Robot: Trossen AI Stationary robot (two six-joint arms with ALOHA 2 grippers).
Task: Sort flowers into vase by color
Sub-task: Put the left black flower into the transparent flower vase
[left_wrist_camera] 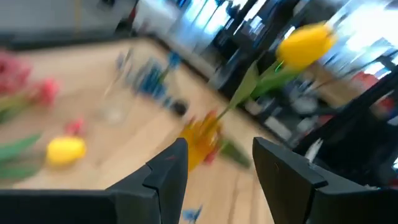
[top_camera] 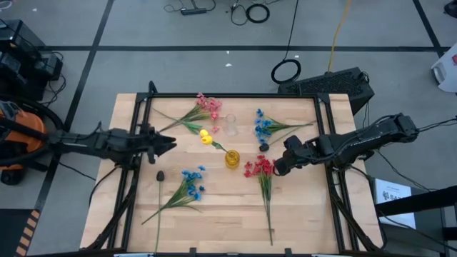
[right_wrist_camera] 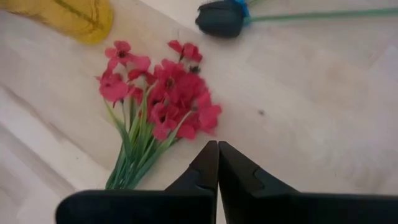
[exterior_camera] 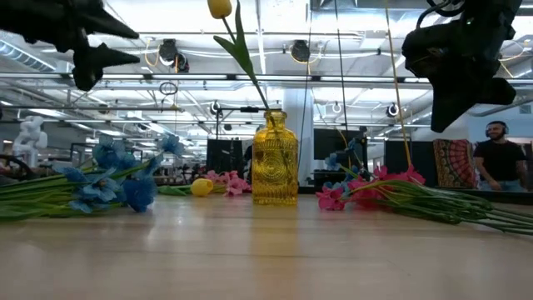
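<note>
Right hand (right_wrist_camera: 217, 163) hovering well above the wooden surface (top_camera: 300, 207), fingers pressed together with nothing between them. Red flowers (right_wrist_camera: 158, 99) lying flat right in front of its tips, blooms toward the hand's far side, stems trailing off beside it. Yellow vase (top_camera: 232, 158) a bit further out past the red bunch, upright, with one yellow flower (exterior_camera: 219, 8) already standing in it on a long stem.

Left hand (left_wrist_camera: 214, 165) in motion off the other side of the vase, fingers spread apart, empty, pointed at the vase. Another yellow flower (top_camera: 206, 138) loose on the surface between that hand and the vase, pink flowers (top_camera: 207, 105) just beyond it. Blue flowers (top_camera: 191, 183) near the left hand, second blue bunch (top_camera: 264, 126) near the right hand. Clear glassy thing (top_camera: 230, 125) by the pink ones, probably a small jar, hard to say.
</note>
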